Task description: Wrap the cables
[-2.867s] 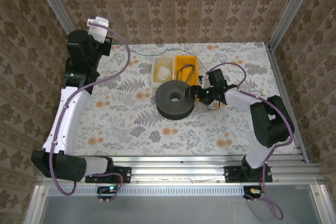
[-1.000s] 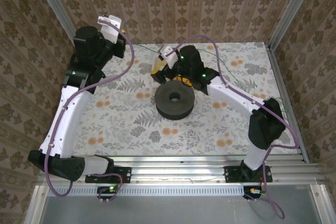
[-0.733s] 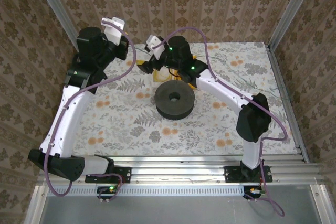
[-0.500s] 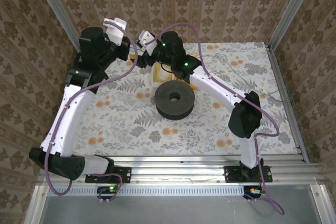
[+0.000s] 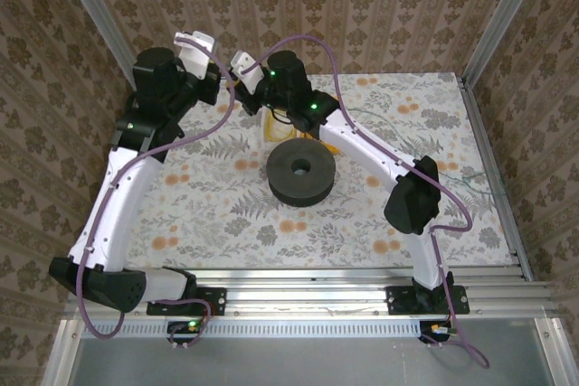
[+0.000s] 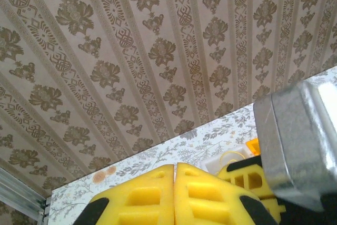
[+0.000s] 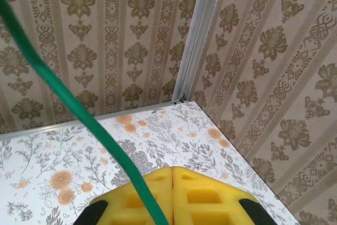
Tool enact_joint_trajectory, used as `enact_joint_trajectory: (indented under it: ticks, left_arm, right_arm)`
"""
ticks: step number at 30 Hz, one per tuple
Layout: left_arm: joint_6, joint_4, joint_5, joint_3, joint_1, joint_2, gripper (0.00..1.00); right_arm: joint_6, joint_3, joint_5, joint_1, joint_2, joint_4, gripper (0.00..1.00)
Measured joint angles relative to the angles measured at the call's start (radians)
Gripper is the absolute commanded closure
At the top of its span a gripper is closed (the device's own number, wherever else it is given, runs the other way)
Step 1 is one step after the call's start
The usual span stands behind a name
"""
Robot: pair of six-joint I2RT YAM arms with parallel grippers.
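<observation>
Right wrist view: right fingers [image 7: 176, 183] now pinched shut, wide apart a second ago. Green cable [image 7: 84, 116] slanting from a yellow edge at top left down across one pad toward the seam. Reads as clamped, though exact entry point cut off at frame bottom. Counter [image 7: 174, 130] and far corner behind.

Left wrist view: left fingers [image 6: 171, 183] pressed together, same as a second ago. Seam alone inconclusive; judged holding the green cable's end, given the line running up to that yellow edge. Right fingers just beside, lower right, next to a grey metal housing [image 6: 297, 146]. Behind them, white bin [image 6: 208, 166] with pale yellow cable [image 6: 231, 156] coiled inside, untouched.

Top view: right arm swung from right of the black spool [image 5: 300, 172] over to the far left, tips now meeting the left fingers above the counter's far-left part. Spool alone mid-counter, nothing visibly wound on it.

For the task: second grip beside the held end looks done, a short span now pinned at both sides. Next, likely drawing the hands apart to stretch the cable between them; wrapping itself not yet begun.
</observation>
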Motion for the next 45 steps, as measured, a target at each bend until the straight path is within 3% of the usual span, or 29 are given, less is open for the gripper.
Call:
enact_joint_trajectory:
  ticks: [10,17,21,28,32,35,40,45]
  left_arm:
    - [-0.086,0.152,0.057,-0.201,0.0,-0.106,1.0]
    - [-0.13,0.245,0.056,-0.253,0.0,-0.11,1.0]
    - [-0.127,0.238,0.05,-0.245,0.001,-0.111,1.0]
    - [-0.079,0.158,0.064,-0.12,0.051,-0.075,1.0]
    - [-0.05,0.124,0.063,-0.05,0.104,-0.06,1.0]
    - [-0.039,0.106,0.063,-0.011,0.131,-0.053,1.0]
    - [-0.028,0.1,0.068,0.002,0.139,-0.048,1.0]
    - [-0.033,0.108,0.081,-0.005,0.14,-0.045,1.0]
  right_arm:
    - [0.188,0.229,-0.082,-0.029,0.095,-0.053,1.0]
    - [0.278,0.376,-0.165,-0.049,0.181,-0.127,1.0]
    - [0.298,0.4,-0.166,-0.056,0.183,-0.154,0.69]
    - [0.284,0.414,-0.151,-0.074,0.183,-0.182,0.54]
    - [0.258,0.387,-0.123,-0.091,0.175,-0.201,0.52]
    - [0.24,0.305,-0.098,-0.107,0.145,-0.201,0.59]
    - [0.215,0.229,-0.087,-0.111,0.115,-0.193,0.98]
    - [0.22,0.227,-0.088,-0.108,0.114,-0.17,1.0]
